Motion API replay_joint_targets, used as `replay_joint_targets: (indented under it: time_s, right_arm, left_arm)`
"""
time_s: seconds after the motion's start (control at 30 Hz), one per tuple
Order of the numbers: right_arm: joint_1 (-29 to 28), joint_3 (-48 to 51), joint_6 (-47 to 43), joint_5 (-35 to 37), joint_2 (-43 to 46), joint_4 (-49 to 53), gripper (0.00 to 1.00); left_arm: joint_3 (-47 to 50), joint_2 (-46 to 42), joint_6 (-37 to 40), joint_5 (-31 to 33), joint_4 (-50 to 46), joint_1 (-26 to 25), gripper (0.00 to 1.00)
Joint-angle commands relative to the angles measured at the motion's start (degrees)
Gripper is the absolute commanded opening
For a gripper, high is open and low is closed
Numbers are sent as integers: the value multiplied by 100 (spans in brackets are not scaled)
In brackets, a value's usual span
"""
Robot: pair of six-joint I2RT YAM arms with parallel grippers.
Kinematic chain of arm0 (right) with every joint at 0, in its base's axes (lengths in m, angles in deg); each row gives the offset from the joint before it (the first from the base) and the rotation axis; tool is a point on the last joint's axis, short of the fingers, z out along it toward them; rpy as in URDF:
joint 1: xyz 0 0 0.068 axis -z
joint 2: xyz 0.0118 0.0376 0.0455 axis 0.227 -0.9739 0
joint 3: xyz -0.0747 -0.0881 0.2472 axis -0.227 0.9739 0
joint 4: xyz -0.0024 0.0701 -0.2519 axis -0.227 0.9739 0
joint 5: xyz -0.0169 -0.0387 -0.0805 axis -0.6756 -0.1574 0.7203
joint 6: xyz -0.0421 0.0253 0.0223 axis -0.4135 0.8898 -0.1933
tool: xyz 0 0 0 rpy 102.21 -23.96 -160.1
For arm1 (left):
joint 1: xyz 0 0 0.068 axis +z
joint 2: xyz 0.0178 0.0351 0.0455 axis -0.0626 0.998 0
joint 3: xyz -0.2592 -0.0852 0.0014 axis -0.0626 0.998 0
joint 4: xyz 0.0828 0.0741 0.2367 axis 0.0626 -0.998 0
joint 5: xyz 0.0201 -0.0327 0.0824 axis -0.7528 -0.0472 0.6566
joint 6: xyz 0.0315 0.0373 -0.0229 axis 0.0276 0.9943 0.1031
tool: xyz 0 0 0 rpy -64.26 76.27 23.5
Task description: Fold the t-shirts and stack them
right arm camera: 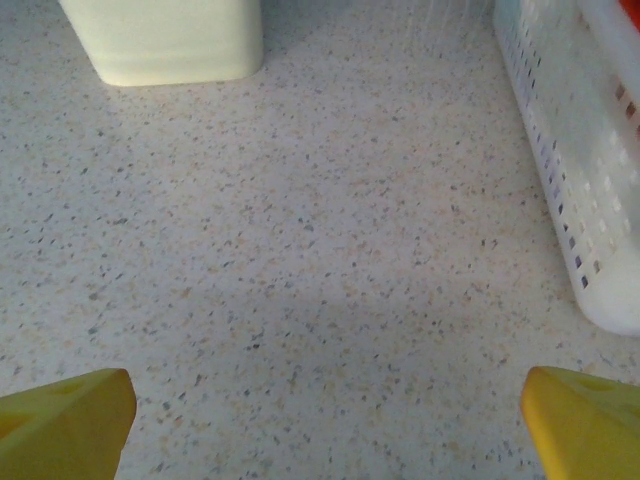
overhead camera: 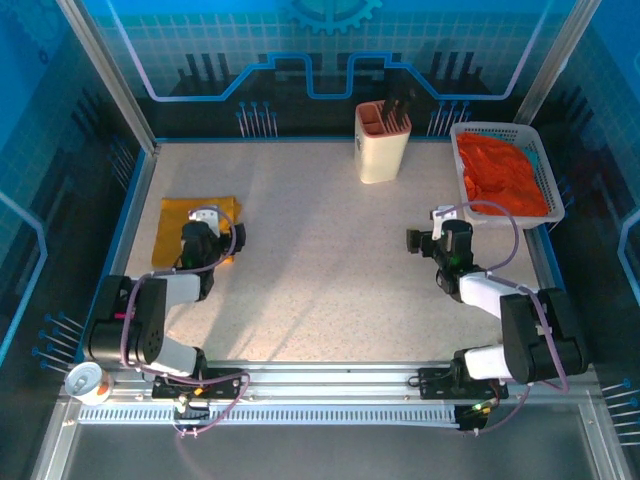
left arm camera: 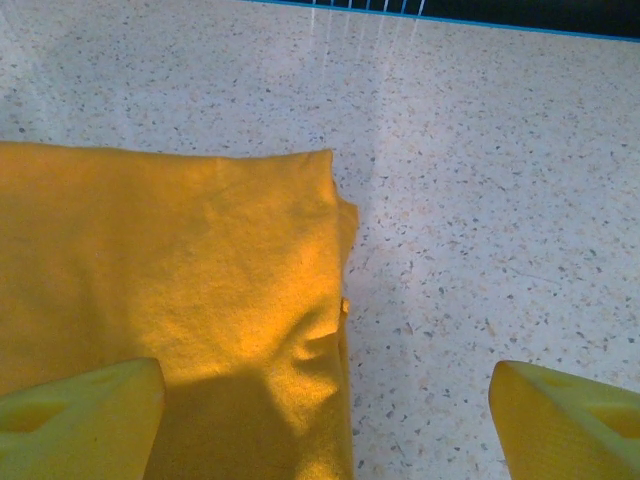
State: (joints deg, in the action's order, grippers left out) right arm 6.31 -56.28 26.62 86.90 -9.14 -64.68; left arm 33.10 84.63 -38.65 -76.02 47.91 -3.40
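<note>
The folded mustard-yellow cloth t-shirt [overhead camera: 172,232] [left arm camera: 180,280] was seen flat at the left of the speckled tabletop [overhead camera: 320,260]; the left gripper [overhead camera: 205,222] [left arm camera: 325,420] was held spread wide over its edge; the orange-red cloth t-shirt [overhead camera: 500,175] was heaped in the white mesh plastic basket [overhead camera: 555,205] [right arm camera: 580,170]; the right gripper [overhead camera: 432,228] [right arm camera: 325,420] was likewise parted above bare table.

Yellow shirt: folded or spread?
Folded. The yellow shirt lies as a compact rectangle on the table, with doubled layers at one edge.
</note>
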Motion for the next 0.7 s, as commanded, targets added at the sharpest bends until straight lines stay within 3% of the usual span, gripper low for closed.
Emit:
replay_joint_targets:
  time_s: [0.0, 0.17, 0.2, 0.27, 0.67]
  right_arm:
    - [100, 219, -291, 64, -101, -1349, 100]
    - [427, 877, -104, -326, -1076, -3636, 100]
    - [403, 763, -95, -359, -927, -3145, 100]
    - [330, 345, -212, -295, -960, -2399, 100]
    - [171, 296, -374, -245, -985, -2349, 100]
  left_arm:
    - [141, 312, 130, -33, 1148, -25, 87]
    - [237, 373, 115, 41, 1330, -25, 94]
    - [220, 374, 72, 153, 1301, -20, 99]
    - [204, 384, 58, 213, 1291, -19, 99]
    - [177, 384, 105, 119, 1266, -24, 99]
